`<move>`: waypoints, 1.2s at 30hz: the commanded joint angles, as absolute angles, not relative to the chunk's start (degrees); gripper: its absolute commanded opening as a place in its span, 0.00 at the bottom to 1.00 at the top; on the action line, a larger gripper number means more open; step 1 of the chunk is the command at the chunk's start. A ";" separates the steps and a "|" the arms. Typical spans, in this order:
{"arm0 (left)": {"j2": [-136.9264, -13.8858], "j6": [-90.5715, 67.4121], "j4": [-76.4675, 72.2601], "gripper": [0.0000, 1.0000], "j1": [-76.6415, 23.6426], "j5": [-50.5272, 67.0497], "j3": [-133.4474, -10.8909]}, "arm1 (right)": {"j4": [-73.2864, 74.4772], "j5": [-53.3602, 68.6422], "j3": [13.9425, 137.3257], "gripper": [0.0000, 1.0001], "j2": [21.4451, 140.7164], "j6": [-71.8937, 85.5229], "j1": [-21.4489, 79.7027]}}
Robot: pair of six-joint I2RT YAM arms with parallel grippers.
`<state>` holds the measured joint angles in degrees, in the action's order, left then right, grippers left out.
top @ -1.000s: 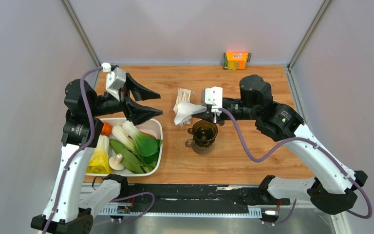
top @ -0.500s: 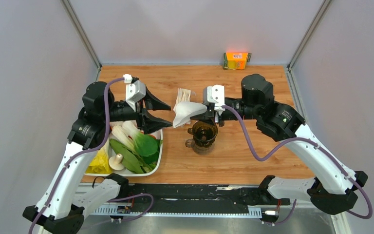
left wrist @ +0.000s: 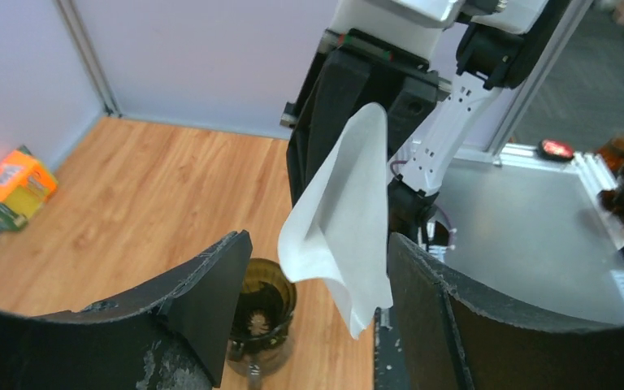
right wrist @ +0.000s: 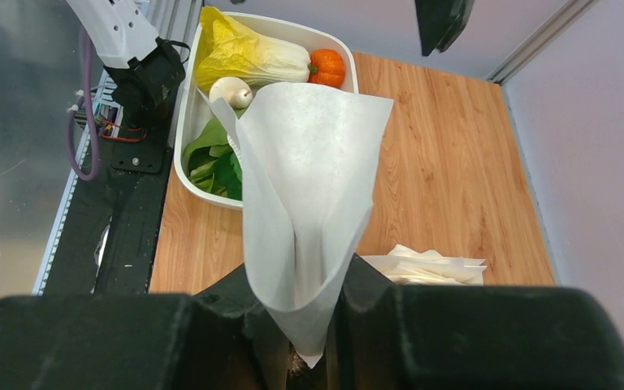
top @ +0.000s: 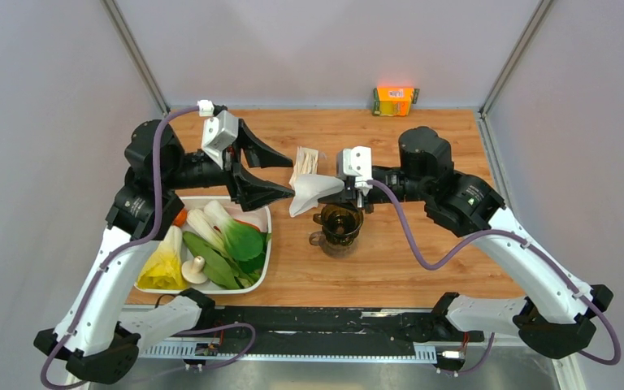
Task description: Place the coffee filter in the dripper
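Observation:
My right gripper [top: 344, 192] is shut on the pointed end of the coffee filter [top: 312, 192], a white paper cone held in the air with its wide mouth towards the left arm. The filter also shows in the right wrist view [right wrist: 309, 179], pinched between the fingers of the right gripper [right wrist: 305, 325]. The dripper [top: 341, 222], a dark brown cup, stands on the table just below the right gripper. My left gripper [top: 289, 176] is open, its fingertips at the filter's wide edge. In the left wrist view the filter [left wrist: 345, 219] hangs between the open jaws of the left gripper [left wrist: 317, 244], above the dripper [left wrist: 264, 302].
A clear-wrapped packet of cream filters [top: 304, 160] lies behind the held filter and shows in the right wrist view [right wrist: 426, 266]. A white tray [top: 266, 236] of vegetables sits at the left. An orange box [top: 395, 100] stands by the back wall.
My left arm has swung right and forward, bringing its open jaws up to the filter's wide edge. The right gripper and filter have hardly moved.

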<state>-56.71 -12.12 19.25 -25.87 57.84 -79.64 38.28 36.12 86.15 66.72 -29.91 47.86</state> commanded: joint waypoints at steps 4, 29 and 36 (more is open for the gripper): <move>-61.12 5.93 32.51 0.75 -34.08 51.01 -89.82 | 37.86 36.96 87.52 0.21 68.41 -30.86 47.73; -64.79 10.19 36.21 0.00 -43.54 38.60 -91.66 | 42.56 36.95 91.29 0.40 68.22 -30.60 47.35; -62.21 2.96 28.83 0.00 -37.57 46.53 -86.93 | 43.92 38.17 93.78 0.39 65.61 -27.62 45.51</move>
<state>-64.45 7.11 34.98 -39.70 41.47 -89.10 43.70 36.12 90.28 68.05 -29.76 46.17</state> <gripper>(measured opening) 0.007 0.418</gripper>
